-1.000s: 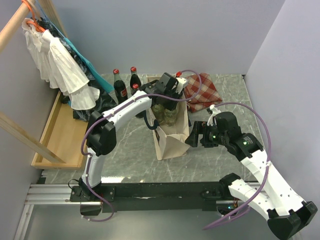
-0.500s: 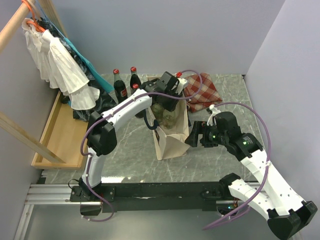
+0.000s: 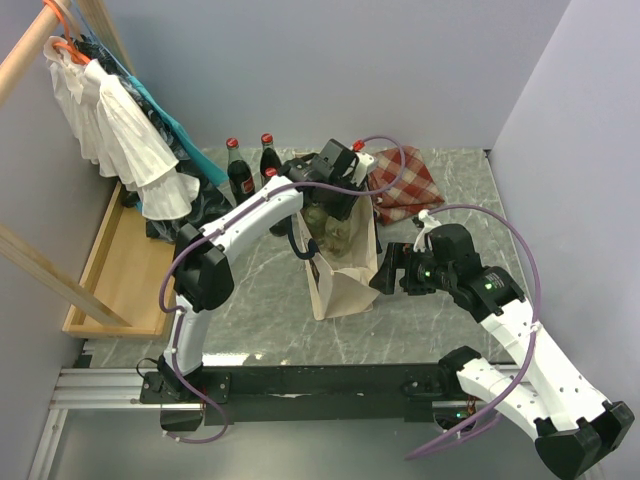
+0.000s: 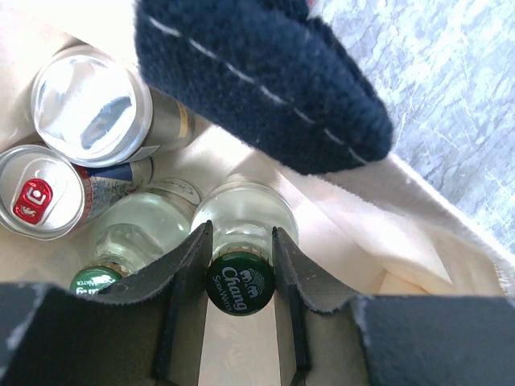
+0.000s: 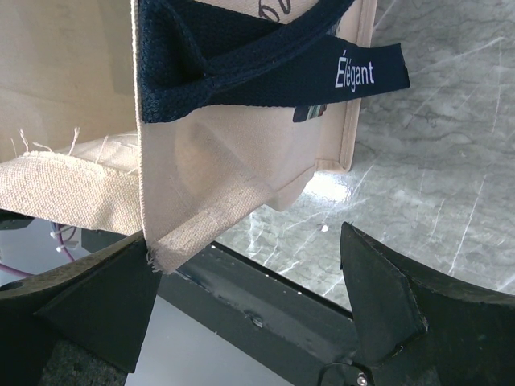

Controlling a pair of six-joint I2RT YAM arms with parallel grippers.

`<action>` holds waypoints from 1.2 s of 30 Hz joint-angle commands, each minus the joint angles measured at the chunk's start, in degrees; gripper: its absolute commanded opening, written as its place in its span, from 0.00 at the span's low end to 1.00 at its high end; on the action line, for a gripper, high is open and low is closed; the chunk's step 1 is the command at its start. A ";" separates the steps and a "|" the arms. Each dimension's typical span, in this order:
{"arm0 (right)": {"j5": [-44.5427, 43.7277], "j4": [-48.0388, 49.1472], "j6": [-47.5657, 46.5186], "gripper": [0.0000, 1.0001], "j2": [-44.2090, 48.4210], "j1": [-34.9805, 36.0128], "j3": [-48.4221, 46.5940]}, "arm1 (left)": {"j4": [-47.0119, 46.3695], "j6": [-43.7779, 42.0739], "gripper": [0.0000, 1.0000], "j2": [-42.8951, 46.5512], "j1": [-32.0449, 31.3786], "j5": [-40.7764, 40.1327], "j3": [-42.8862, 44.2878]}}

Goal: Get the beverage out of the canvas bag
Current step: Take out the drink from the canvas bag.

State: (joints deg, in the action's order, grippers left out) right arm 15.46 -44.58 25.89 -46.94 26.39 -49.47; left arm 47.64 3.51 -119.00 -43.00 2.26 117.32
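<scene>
Left gripper clenched green-capped bottle inside canvas bag; right gripper stood released beside it. Straight vertical lift advised.

Top view, upper left: white frilled garments and a teal one hang from a wooden rail. Below them, a shallow wooden tray lies beside the left edge of the grey marbled table. Back of table, left of centre: two dark soda bottles with red caps stand upright side by side, a third partly hidden just beside them; right of centre, a crumpled red checked cloth lies on the surface.
</scene>
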 commanded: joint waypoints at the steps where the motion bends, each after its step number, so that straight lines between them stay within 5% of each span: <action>1: -0.87 -1.65 -1.28 0.93 -0.17 0.59 0.26 | -6.68 -1.75 0.01 5.44 0.29 -3.74 4.76; 36: -1.05 -0.86 -0.93 0.92 0.27 0.59 1.31 | -12.57 -0.08 0.01 14.41 0.20 -2.01 4.94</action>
State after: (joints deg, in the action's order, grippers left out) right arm 15.44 -44.07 25.91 -47.00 26.39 -49.17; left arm 42.70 3.64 -111.48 -42.89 -0.30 118.02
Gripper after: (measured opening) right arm 0.924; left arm 0.372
